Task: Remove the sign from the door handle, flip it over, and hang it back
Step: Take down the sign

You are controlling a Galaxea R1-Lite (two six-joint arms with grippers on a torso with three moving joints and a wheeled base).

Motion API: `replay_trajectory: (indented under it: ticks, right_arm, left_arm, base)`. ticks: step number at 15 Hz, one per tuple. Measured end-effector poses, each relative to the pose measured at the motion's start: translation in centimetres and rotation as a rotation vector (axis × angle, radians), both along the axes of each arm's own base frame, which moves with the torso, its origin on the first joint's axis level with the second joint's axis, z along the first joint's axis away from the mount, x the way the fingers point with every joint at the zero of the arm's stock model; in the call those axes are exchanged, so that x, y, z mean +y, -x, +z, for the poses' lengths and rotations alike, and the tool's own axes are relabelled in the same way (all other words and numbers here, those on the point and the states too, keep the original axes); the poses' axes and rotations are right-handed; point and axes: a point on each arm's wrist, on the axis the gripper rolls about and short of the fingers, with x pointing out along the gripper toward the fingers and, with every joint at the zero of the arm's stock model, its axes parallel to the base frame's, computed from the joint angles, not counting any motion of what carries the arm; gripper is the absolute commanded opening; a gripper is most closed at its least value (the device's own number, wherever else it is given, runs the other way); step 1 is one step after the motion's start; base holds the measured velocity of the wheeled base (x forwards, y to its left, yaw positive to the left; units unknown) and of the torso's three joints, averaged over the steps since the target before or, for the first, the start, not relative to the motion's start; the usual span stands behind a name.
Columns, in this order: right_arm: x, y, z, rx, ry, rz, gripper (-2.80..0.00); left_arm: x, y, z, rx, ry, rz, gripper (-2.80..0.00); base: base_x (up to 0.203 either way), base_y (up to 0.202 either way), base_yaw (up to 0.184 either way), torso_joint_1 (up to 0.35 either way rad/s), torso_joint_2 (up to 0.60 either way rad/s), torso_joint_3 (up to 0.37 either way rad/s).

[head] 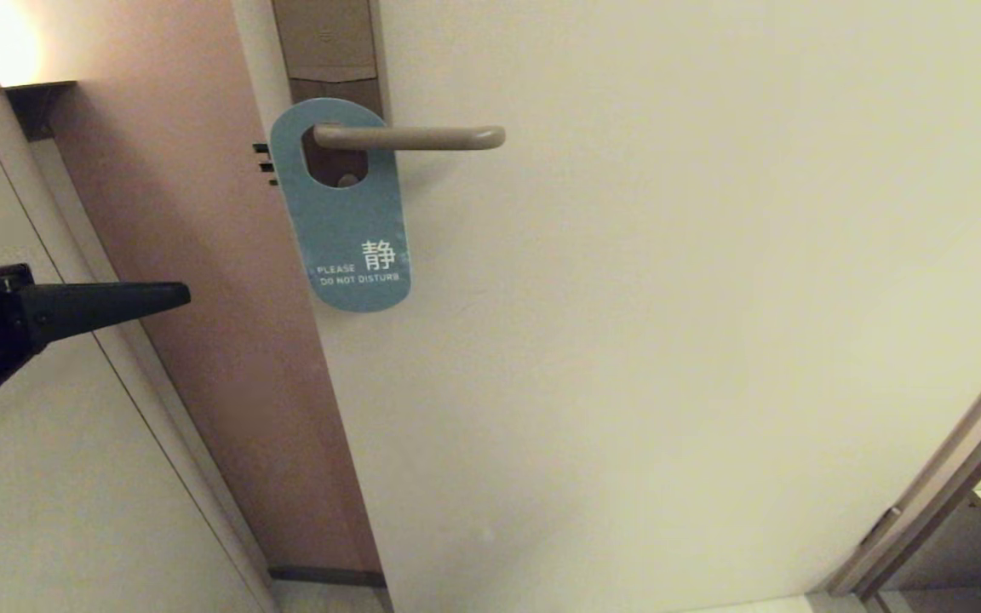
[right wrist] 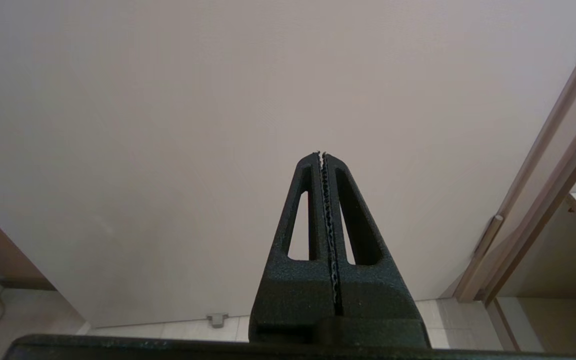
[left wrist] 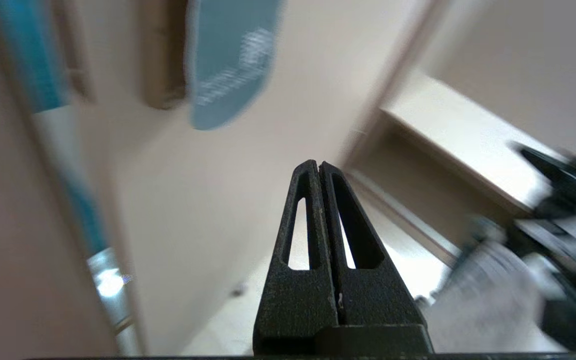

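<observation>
The door is filling the view; on it the sign is hanging blue side out, its oval hole around the handle. The left gripper is hovering well apart from the sign, fingers pressed together, empty. The right gripper is facing bare door, also pressed together.

The only readable writing stood on the sign, a blue card hanging by its oval hole from the door handle. Near its lower end, in white, it bore a large Chinese character, 静, and beside and below that the English words "PLEASE DO NOT DISTURB" in small capitals on two lines. In the left wrist view the same white print on the sign was too smeared to read. Nothing else carried legible text.
</observation>
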Motion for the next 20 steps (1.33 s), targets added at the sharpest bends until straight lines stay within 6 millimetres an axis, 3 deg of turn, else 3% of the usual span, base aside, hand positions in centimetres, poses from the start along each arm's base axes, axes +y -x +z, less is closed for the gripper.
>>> replay_trajectory:
  ticks: [3,13,20]
  right_arm:
    - [0.0,0.0,0.0,0.000,0.000,0.000,-2.80]
    - [0.0,0.0,0.0,0.000,0.000,0.000,-2.80]
    - [0.0,0.0,0.0,0.000,0.000,0.000,-2.80]
  left_arm:
    - [0.8,-1.3,-1.1,-0.017,0.013,-0.100,-2.80]
    - [0.7,-4.3,-3.1,-0.195,-0.082,-0.141,-2.80]
    - [1.1,-6.9,-7.0,-0.220,-0.111,-0.124,-2.80]
  base:
    - [0.000,0.000,0.000,0.000,0.00,0.000]
    - [0.000,0.000,0.000,0.000,0.00,0.000]
    - [0.000,0.000,0.000,0.000,0.00,0.000]
